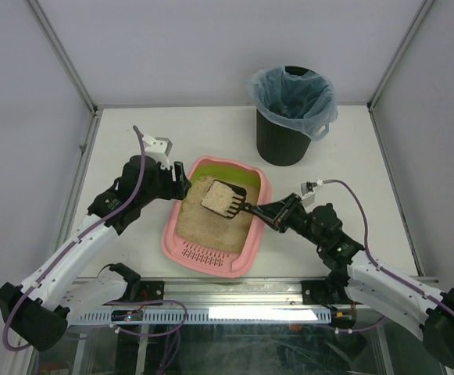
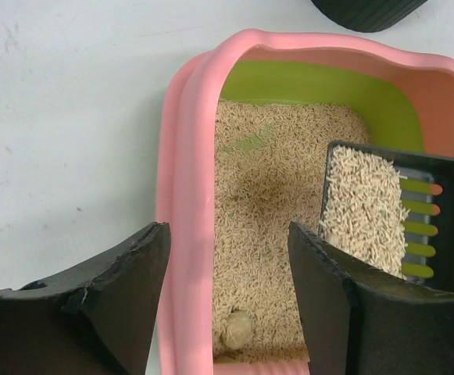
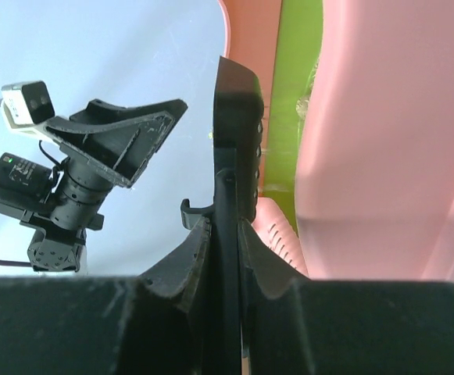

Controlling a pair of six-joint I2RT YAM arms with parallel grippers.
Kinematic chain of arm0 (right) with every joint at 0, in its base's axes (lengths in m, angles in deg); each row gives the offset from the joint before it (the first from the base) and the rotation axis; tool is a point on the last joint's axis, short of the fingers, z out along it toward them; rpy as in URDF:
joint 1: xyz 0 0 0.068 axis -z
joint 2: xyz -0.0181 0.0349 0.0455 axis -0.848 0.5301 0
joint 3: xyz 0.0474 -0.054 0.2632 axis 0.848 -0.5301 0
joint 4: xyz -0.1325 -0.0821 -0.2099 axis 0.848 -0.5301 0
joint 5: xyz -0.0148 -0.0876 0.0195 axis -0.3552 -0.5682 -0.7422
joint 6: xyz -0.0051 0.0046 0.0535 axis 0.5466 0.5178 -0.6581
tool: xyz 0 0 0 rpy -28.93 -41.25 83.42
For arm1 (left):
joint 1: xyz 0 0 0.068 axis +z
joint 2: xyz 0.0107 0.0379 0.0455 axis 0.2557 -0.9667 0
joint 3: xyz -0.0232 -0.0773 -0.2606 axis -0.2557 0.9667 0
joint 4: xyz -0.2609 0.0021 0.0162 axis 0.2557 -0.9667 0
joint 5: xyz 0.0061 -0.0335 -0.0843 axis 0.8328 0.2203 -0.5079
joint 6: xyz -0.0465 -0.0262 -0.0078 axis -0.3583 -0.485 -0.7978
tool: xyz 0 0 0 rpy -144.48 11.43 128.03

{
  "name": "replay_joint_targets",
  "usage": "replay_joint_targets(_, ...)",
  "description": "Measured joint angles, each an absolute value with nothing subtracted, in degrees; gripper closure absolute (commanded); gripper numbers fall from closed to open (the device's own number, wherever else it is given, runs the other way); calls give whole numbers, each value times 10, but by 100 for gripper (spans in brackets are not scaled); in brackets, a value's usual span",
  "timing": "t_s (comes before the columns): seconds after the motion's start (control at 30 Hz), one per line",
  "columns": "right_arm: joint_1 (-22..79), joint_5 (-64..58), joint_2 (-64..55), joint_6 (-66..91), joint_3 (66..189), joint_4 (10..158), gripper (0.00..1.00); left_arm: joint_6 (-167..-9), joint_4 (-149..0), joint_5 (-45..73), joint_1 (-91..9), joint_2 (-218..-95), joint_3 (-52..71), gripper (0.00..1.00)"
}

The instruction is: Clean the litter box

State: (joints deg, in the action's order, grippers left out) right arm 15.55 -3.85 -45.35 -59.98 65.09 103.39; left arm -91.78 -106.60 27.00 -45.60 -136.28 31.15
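The pink litter box [image 1: 211, 262] with its lime-green inner wall sits mid-table, holding beige litter. My left gripper [image 1: 181, 187] is at its left rim. In the left wrist view that gripper [image 2: 227, 228] is open, its jaws straddling the pink rim [image 2: 186, 195] without touching it. A pale clump [image 2: 238, 328] lies in the litter between them. My right gripper [image 1: 269, 212] is shut on the handle of the black slotted scoop [image 1: 225, 199]. The scoop [image 2: 367, 207] hangs over the litter, loaded with it. The right wrist view shows the gripper [image 3: 225, 226] clamped on the scoop [image 3: 238, 117], seen edge-on.
A black bin [image 1: 291, 117] lined with a pale blue bag stands at the back right of the white table, and its base shows at the top of the left wrist view [image 2: 367, 12]. Grey enclosure walls bound the table. The left arm [image 3: 94, 156] appears beyond the scoop.
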Motion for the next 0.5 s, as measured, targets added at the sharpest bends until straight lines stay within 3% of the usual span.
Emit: replay_joint_targets(0.5,198,1,-458,-612,642,1060,100,-965,-1110,283,-456,-1337,344,45)
